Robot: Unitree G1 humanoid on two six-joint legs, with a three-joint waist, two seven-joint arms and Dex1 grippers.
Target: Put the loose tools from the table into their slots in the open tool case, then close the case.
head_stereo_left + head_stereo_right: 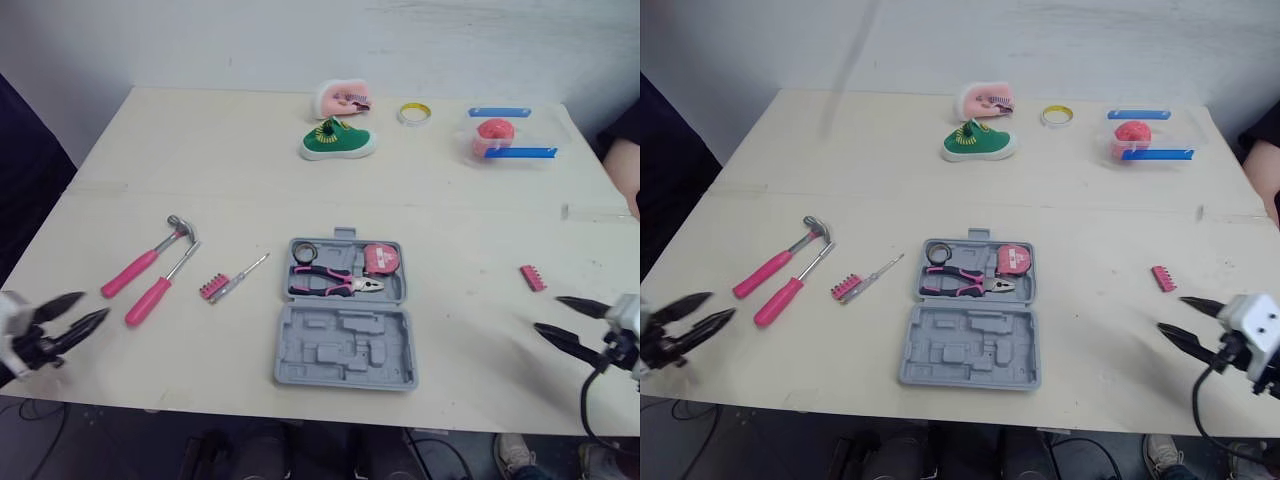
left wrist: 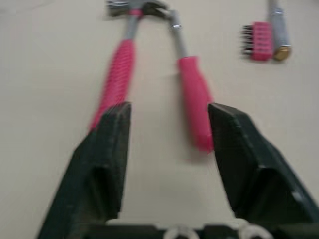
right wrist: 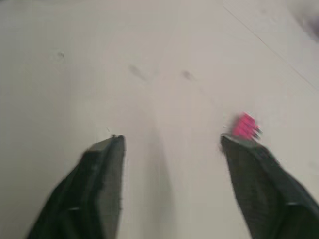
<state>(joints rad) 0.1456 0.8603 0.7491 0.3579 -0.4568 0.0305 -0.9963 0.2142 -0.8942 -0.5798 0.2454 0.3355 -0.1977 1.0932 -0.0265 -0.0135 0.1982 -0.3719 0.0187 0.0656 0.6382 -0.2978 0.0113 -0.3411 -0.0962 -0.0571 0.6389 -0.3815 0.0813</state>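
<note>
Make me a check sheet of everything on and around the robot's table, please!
Surface: pale table, seam across the middle.
Job's things: open tool case holds pliers and tape measure. Loose on its left: hammer, pink-handled tool, bit strip, small screwdriver. Loose on its right: second bit strip.
Clutter: green shoe, pink object, tape roll, clear box, all along the far edge.
Grippers: left gripper and right gripper both open, empty.
Cables: black cable below the right gripper.
Surroundings: white wall; person's arm at the right edge.
</note>
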